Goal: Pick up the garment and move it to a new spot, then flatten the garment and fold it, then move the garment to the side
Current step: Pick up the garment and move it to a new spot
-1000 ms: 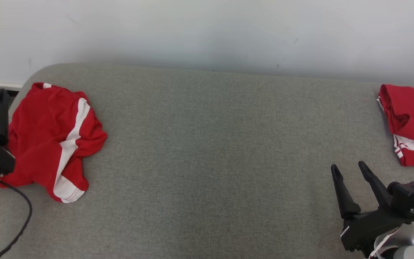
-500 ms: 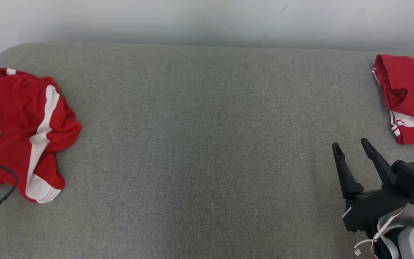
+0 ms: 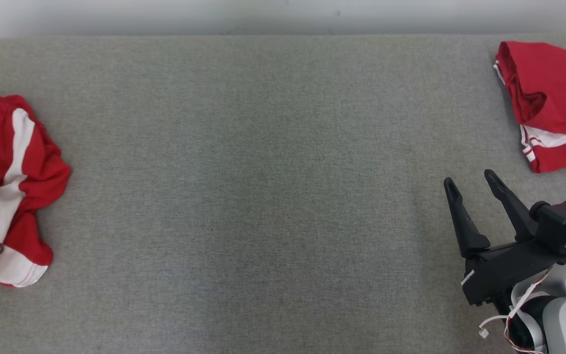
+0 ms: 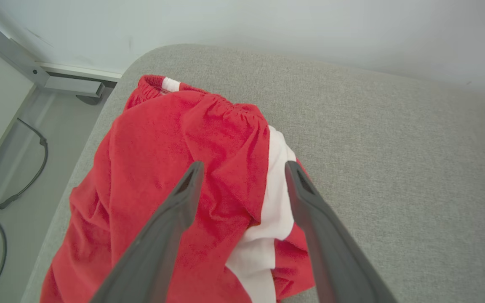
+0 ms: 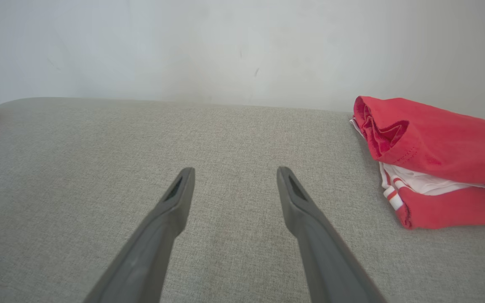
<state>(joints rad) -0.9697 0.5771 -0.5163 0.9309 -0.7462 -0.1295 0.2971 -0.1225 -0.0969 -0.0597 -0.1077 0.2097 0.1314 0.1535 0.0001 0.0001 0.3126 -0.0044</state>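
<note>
Left pincer (image 4: 243,168) and right pincer (image 3: 469,178) are both gaping wide for me, gripping nothing
I am hanging my left pincer over the crumpled red-and-white garment (image 4: 162,168), which is lying at the left end of the grey cushion (image 3: 263,172); my right pincer is hovering above the cushion's right part, near a folded red garment (image 3: 553,93) lying at its right end

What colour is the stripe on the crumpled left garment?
White stripe on red; left wrist view shows best.
</note>
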